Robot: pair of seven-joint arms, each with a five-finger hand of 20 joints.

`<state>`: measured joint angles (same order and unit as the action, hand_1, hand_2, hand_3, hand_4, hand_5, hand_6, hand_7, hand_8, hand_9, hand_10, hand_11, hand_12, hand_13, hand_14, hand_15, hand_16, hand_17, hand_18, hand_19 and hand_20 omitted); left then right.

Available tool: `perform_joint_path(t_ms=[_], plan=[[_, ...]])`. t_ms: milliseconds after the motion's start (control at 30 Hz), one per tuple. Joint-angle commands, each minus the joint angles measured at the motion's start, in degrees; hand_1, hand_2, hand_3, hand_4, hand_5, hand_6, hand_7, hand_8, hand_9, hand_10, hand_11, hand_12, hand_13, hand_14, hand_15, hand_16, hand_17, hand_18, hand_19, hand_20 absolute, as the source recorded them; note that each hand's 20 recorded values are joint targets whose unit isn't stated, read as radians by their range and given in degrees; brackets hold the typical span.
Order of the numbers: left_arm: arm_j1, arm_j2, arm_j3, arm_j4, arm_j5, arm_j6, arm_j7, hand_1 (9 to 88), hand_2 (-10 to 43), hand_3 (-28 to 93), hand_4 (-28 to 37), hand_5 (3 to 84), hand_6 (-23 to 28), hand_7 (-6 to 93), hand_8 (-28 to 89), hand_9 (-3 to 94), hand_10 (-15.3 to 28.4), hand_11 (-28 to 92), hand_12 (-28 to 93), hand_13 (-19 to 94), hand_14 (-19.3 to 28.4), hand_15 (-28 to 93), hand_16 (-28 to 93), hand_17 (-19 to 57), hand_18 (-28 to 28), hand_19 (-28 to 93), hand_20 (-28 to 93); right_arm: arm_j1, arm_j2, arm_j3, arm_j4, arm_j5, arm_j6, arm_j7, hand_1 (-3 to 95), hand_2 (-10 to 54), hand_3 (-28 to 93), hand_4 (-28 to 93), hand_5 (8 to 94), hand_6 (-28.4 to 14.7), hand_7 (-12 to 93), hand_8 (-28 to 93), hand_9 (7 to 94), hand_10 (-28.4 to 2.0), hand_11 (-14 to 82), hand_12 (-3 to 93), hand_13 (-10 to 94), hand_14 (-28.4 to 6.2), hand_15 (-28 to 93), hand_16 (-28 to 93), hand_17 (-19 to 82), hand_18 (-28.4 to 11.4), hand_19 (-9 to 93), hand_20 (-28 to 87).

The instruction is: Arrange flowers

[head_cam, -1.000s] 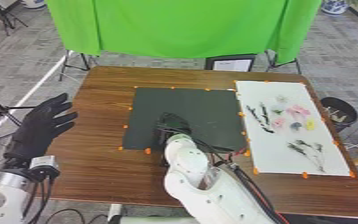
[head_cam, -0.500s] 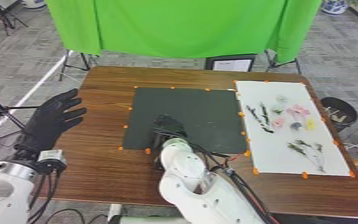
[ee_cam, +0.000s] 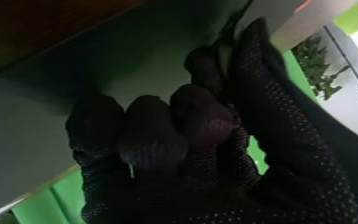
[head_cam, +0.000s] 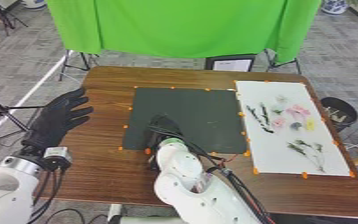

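The right hand is low over the dark square sheet, left of its middle. In the right wrist view the right hand has curled fingers, and a thin dark stem sticks out between its thumb and a finger. The left hand, open and relaxed, hangs above the table's left edge. On the white sheet lie a pink flower, a second pink flower, a yellow flower, a dark sprig and a branching stem.
Orange tape pieces hold both sheets to the brown table. A dark bin stands past the table's right edge. Behind the table hangs a green cloth, with a framed sheet near its lower edge.
Over the dark sheet, the right hand has shifted slightly left and its forearm has swung left. The left hand has moved right, toward the table.
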<state>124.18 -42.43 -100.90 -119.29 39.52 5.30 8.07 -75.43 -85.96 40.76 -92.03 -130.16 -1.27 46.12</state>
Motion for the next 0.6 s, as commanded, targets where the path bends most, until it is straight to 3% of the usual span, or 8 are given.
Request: perform_joint_path(t_ms=[33, 167, 233, 433, 467, 500, 567, 600], plan=[[0.47, -0.34, -0.26, 0.07, 0.09, -0.72, -0.65, 26.6, -6.9, 68, -27.5, 25.8, 4.5, 25.4, -13, 22.5, 11.3, 21, 19, 20, 15.9, 32, 1, -8.7, 22.9, 43, 9, -1.57, -0.47, -0.29, -0.42, 3.5, -0.1, -0.07, 29.1, -4.1, 84, -18, 54.3, -0.3, 67, 20, 76.8, -8.4, 63.1, 58.0, 74, -8.6, 82, 39, 45, -20.0, 93, 66], [1.16, -0.63, -0.69, -0.24, 0.22, -0.47, -0.6, 26.6, -6.8, 68, -27.6, 25.8, 4.5, 25.2, -13, 22.5, 11.3, 22, 19, 20, 15.9, 32, 1, -8.7, 22.8, 43, 9, -1.53, 0.0, -0.06, -0.42, 1.18, 0.59, -0.82, 27.4, -4.0, 83, -19, 53.6, -1.4, 65, 19, 75.2, -9.2, 61.9, 56.7, 73, -9.0, 81, 38, 43, -19.8, 93, 64], [2.77, -1.42, -1.6, -0.88, 0.3, 0.21, 0.08, 26.6, -6.8, 68, -27.6, 25.8, 4.5, 25.2, -13, 22.5, 11.2, 22, 19, 20, 15.9, 32, 1, -8.7, 22.8, 43, 9, -1.4, 0.6, 0.17, -1.32, 0.87, 0.28, -1.24, 26.9, -4.1, 83, -20, 52.9, -2.1, 64, 19, 74.7, -9.5, 61.6, 56.3, 72, -9.3, 81, 38, 42, -20.0, 93, 63], [12.42, -6.7, -6.18, -4.79, 0.8, 3.9, 4.61, 26.6, -6.7, 68, -27.7, 25.7, 4.5, 25.3, -13, 22.5, 11.3, 22, 19, 20, 16.0, 32, 1, -8.7, 22.9, 43, 9, 0.72, 5.26, 0.7, -6.08, -3.66, -6.69, -6.29, 21.7, -3.6, 85, -19, 52.8, -4.9, 60, 13, 72.8, -10.5, 61.2, 56.0, 69, -10.3, 81, 38, 39, -20.2, 93, 61], [13.92, -7.46, -6.58, -5.27, 0.89, 4.76, 6.4, 26.6, -6.7, 68, -27.7, 25.7, 4.5, 25.3, -13, 22.5, 11.3, 22, 19, 20, 16.0, 32, 1, -8.7, 22.9, 43, 9, 1.97, 6.87, 0.09, -6.84, -3.65, -5.82, -7.17, 20.4, -3.3, 85, -19, 52.9, -5.7, 61, 0, 71.9, -10.9, 61.2, 55.8, 68, -10.6, 81, 37, 39, -20.4, 93, 60], [15.16, -8.28, -7.42, -5.79, 1.04, 4.83, 5.73, 26.6, -6.6, 68, -27.7, 25.7, 4.4, 25.3, -13, 22.5, 11.3, 22, 19, 20, 16.0, 32, 1, -8.8, 22.9, 43, 9, 1.22, 7.55, 1.47, -8.31, -3.86, -7.53, -8.1, 19.1, -3.1, 85, -18, 53.1, -6.6, 62, -14, 70.7, -11.5, 61.2, 55.8, 67, -10.8, 81, 37, 38, -20.5, 93, 59], [16.37, -9.29, -7.9, -5.98, 0.93, 5.26, 6.43, 26.6, -6.6, 68, -27.6, 25.7, 4.4, 25.3, -13, 22.5, 11.3, 22, 19, 20, 16.0, 32, 1, -8.8, 22.9, 43, 9, 1.56, 10.7, 2.25, -11.4, -2.96, -7.42, -8.17, 18.1, -3.4, 84, -19, 52.6, -7.2, 61, -19, 69.5, -11.9, 61.2, 55.8, 66, -11.3, 81, 37, 36, -20.7, 93, 58], [16.83, -10.0, -8.37, -6.05, 0.97, 4.98, 5.98, 26.5, -6.6, 68, -27.5, 25.7, 4.4, 25.4, -13, 22.5, 11.3, 22, 19, 20, 15.9, 32, 1, -8.8, 22.9, 43, 9, 1.14, 12.16, 3.31, -13.08, -2.18, -7.55, -8.52, 17.9, -3.6, 84, -19, 52.4, -7.3, 61, -19, 69.2, -12.1, 61.2, 55.8, 66, -11.4, 81, 37, 36, -20.7, 93, 58]])
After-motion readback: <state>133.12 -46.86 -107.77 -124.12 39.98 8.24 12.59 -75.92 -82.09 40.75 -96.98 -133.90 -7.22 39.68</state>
